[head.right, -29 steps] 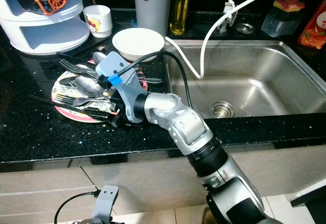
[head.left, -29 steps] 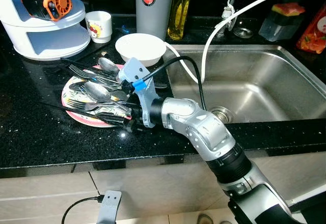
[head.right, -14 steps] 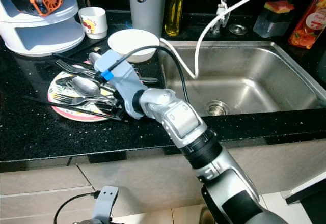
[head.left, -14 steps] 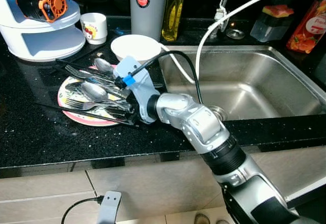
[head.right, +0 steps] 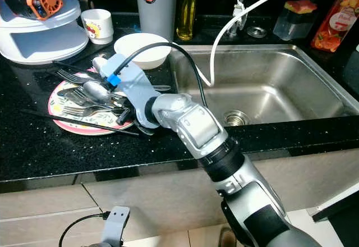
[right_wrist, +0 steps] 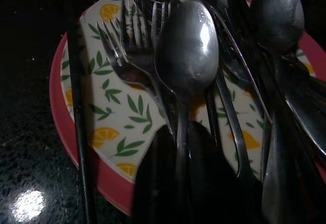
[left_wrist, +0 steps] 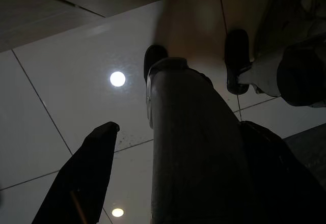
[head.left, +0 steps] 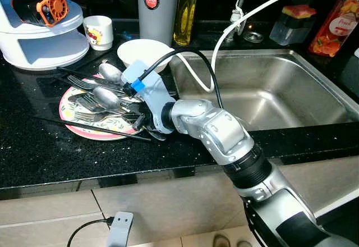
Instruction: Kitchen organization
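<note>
A pink-rimmed plate (head.left: pixel 72 127) with a lemon pattern (right_wrist: pixel 117 112) lies on the black counter, piled with spoons, forks and black chopsticks (head.left: pixel 84 126). My right arm reaches across to the plate's right edge. Its gripper (head.left: pixel 143 124) sits low among the cutlery. In the right wrist view the two fingers (right_wrist: pixel 153 183) press on either side of the handle of a large spoon (right_wrist: pixel 186 46), bowl up, with forks (right_wrist: pixel 135 35) beside it. My left gripper (left_wrist: pixel 178 183) hangs idle below the counter, open, over the tiled floor.
A white bowl (head.left: pixel 143 53) stands just behind the plate, with a cup (head.left: pixel 98 32), grey flask (head.left: pixel 154 5) and oil bottle (head.left: pixel 186 11) further back. A white tiered rack (head.left: pixel 39 33) is far left. The steel sink (head.left: pixel 263 90) with its white hose (head.left: pixel 247 17) lies right.
The whole view has shifted a little, so the camera moved. The right gripper stays at the plate's right edge and has moved slightly up in the view.
</note>
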Motion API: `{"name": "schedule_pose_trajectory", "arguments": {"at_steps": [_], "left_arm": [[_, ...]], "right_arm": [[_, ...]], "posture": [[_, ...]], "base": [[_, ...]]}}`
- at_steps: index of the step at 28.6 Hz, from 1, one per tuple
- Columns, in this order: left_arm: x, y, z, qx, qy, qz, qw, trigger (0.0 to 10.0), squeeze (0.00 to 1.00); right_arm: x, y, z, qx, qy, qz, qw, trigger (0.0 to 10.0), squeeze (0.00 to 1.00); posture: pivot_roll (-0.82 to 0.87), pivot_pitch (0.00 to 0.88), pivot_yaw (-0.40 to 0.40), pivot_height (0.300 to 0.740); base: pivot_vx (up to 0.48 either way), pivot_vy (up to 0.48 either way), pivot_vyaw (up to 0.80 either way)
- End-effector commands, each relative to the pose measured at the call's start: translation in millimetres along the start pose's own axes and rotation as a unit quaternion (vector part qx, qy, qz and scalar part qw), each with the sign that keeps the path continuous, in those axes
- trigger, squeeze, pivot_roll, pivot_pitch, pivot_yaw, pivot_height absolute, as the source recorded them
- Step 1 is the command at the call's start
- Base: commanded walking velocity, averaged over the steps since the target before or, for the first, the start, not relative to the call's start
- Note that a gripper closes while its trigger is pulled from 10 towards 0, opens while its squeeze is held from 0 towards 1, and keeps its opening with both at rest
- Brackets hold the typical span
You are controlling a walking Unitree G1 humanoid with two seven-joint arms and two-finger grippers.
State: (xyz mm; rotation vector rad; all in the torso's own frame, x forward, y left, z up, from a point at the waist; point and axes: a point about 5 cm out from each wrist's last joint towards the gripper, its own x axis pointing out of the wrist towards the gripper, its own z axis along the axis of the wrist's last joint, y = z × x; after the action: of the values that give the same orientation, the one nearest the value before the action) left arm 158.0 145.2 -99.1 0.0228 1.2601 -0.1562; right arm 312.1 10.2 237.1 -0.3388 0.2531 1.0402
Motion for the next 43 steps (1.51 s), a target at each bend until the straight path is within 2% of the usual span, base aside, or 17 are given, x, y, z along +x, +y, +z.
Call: {"name": "schedule_pose_trajectory", "arguments": {"at_steps": [1,7,15,17,21,24,30,36,38,40,43], "left_arm": [[1.0,-3.3,-25,-0.006,0.047,-0.004,0.999,10.0,0.00],[1.0,-3.4,-25,-0.006,0.047,-0.003,0.999,10.0,0.00],[1.0,-3.4,-26,-0.006,0.048,-0.004,0.999,10.0,0.00],[1.0,-3.3,-26,-0.006,0.049,-0.004,0.999,10.0,0.00],[1.0,-3.3,-27,-0.005,0.050,-0.004,0.999,10.0,0.00],[1.0,-3.3,-27,-0.005,0.050,-0.004,0.999,10.0,0.00],[1.0,-3.8,-26,-0.004,0.050,-0.005,0.999,10.0,0.00],[1.1,-4.2,-26,-0.003,0.050,-0.006,0.999,10.0,0.00],[1.1,-4.5,-26,-0.001,0.050,-0.006,0.999,10.0,0.00],[1.1,-4.5,-26,-0.001,0.050,-0.006,0.999,10.0,0.00],[1.2,-5.8,-27,-0.001,0.050,-0.008,0.999,10.0,0.00]], "right_arm": [[1.3,-2.3,-9,0.022,0.020,0.001,1.000,0.0,0.00],[1.8,1.2,1,0.025,-0.017,0.019,0.999,0.0,0.00],[-1.8,2.7,17,0.055,-0.082,0.047,0.994,0.0,0.00],[-7.1,5.9,29,0.068,-0.127,0.076,0.987,1.1,0.00],[-10.9,7.0,35,0.079,-0.151,0.093,0.981,1.3,0.00],[-11.4,6.1,36,0.082,-0.157,0.093,0.980,1.1,0.00],[-11.8,1.3,40,0.104,-0.186,0.087,0.973,0.2,0.00],[-16.9,-4.9,45,0.129,-0.219,0.088,0.963,0.0,0.00],[-23.7,-12.5,49,0.149,-0.253,0.081,0.952,0.0,0.00],[-23.7,-12.5,49,0.149,-0.253,0.081,0.952,0.0,0.00],[-40.9,-39.9,48,0.171,-0.309,0.019,0.935,1.4,0.00]], "posture": [[0.04,0.059,-0.073,0.740],[0.04,0.059,-0.073,0.740],[0.04,0.067,-0.068,0.740],[0.04,0.068,-0.066,0.740],[0.04,0.069,-0.066,0.740],[0.04,0.071,-0.066,0.740],[0.04,0.072,-0.068,0.740],[0.03,0.070,-0.068,0.740],[0.03,0.068,-0.069,0.740],[0.03,0.068,-0.069,0.740],[0.02,0.064,-0.076,0.740]], "base": [[0.000,0.000,0.00],[0.000,0.000,0.00],[0.000,0.000,0.00],[0.000,0.000,0.00],[0.000,0.000,0.00],[0.000,0.000,0.00],[0.000,0.000,0.00],[0.000,0.000,0.00],[0.000,0.000,0.00],[0.000,0.000,0.00],[0.000,0.000,0.00]]}}
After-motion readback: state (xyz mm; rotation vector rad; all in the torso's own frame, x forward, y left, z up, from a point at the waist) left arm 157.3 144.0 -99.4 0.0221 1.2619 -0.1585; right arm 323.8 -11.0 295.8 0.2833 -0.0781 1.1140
